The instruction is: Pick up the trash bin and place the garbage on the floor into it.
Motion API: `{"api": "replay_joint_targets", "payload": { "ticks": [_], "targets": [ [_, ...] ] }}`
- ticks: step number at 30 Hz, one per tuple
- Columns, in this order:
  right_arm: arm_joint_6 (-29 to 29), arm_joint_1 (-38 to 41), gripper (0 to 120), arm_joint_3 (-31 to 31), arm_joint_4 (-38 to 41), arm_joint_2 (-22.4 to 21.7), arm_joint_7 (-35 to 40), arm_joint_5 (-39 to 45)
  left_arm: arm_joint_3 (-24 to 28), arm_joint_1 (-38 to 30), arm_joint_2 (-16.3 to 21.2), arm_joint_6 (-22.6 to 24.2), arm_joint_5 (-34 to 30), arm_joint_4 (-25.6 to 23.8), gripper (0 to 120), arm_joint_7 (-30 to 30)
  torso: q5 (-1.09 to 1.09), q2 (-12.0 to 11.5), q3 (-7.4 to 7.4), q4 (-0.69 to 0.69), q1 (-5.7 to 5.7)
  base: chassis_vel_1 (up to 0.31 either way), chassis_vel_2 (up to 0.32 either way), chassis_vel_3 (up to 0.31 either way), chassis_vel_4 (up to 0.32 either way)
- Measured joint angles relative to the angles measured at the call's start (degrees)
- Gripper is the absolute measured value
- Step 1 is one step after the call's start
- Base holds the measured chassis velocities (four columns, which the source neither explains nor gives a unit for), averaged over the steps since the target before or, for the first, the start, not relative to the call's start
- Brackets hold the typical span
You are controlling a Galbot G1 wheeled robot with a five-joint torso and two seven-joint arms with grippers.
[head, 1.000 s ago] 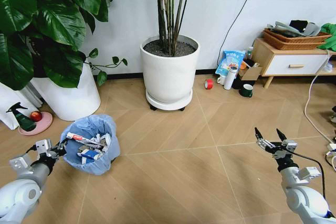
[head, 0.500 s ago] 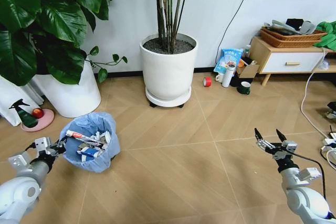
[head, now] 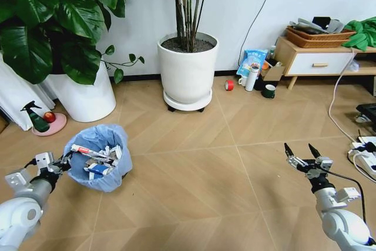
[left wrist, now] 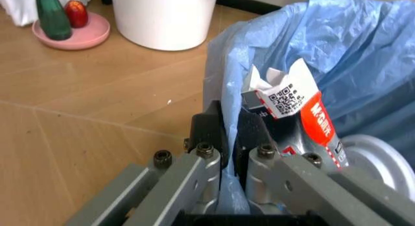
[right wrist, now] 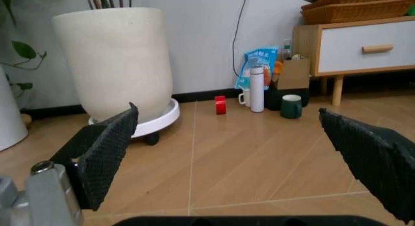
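The floor [head: 194, 174] is light tan wood with a chevron pattern and takes most of the head view. At the back stands a white plant pot [head: 187, 69] on a wheeled base, and a second white pot [head: 88, 95] with big green leaves is at the left.

The trash bin [head: 96, 157] is at the lower left of the head view, in front of the leafy plant. It leans a little, and its open mouth faces up and toward the camera. The light blue bag lining [left wrist: 350, 56] is crinkled over the rim. Inside lies the garbage [head: 97, 160]: a thin tube lies nearly level across the mouth, with its long axis from left to right, and a red and white carton [left wrist: 295, 102] stands steeply against the lining.

The left gripper [left wrist: 224, 148] is clenched on the bin's rim, with the blue plastic pinched between its two fingers.

The right gripper [head: 302, 154] hangs over bare floor at the lower right, well apart from the bin, its fingers spread wide and grasping nothing.
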Motion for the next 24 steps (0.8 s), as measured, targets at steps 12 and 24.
{"api": "replay_joint_targets", "payload": {
  "ticks": [12, 24],
  "targets": [
    [0.3, -0.5, 100, 0.2, 0.8, 0.0, -0.6, -0.7, -1.3, 1.1, 0.2, 0.0, -0.1, -1.7, 0, 0.1, -0.02, 0.0, 0.00, 0.00, 0.00, 0.175, -0.062, -0.174, 0.067],
    [0.7, -0.8, 100, -0.4, 1.5, 0.2, -1.0, -1.6, -1.6, 1.4, 0.0, 0.0, 0.0, -1.8, 0, 0.2, -0.04, 0.0, 0.00, 0.03, 0.01, 0.269, -0.018, -0.260, 0.020]
  ]
}}
